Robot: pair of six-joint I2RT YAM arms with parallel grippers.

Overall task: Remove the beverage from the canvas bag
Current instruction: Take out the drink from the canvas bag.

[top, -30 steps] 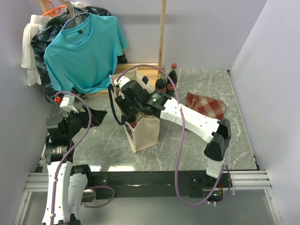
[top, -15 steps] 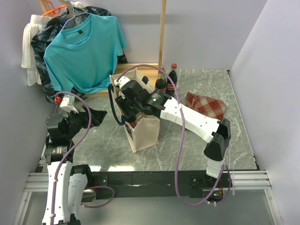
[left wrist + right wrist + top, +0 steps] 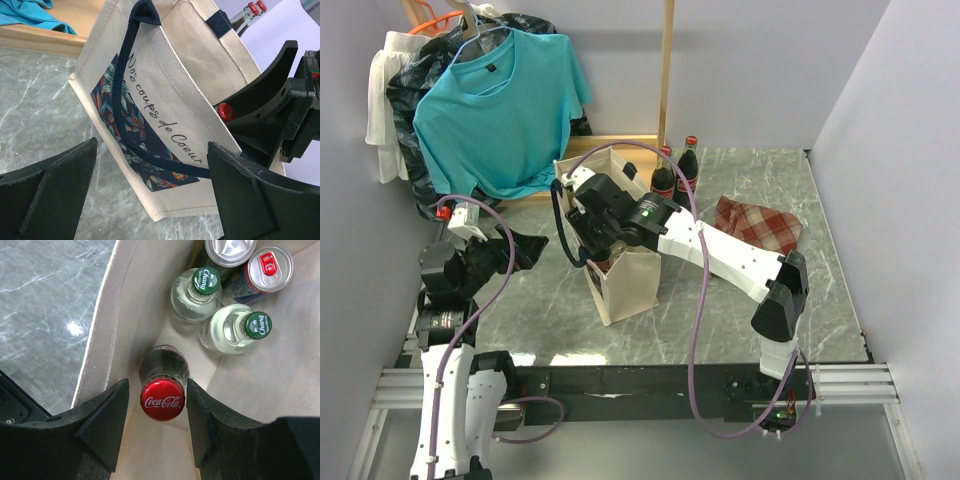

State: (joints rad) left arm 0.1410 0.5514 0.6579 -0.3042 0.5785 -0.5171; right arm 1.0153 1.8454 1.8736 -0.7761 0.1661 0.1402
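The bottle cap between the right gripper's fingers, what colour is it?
The cap is red with white lettering; the right wrist view shows it best.

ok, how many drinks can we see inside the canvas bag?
5. A Coca-Cola bottle sits between the fingers of the right gripper. Two Chang bottles stand beyond it, then a silver-topped can and a red-tabbed can. The canvas bag may hide more.

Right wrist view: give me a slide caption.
Right gripper straddles a red-capped glass cola bottle inside the cream canvas bag.
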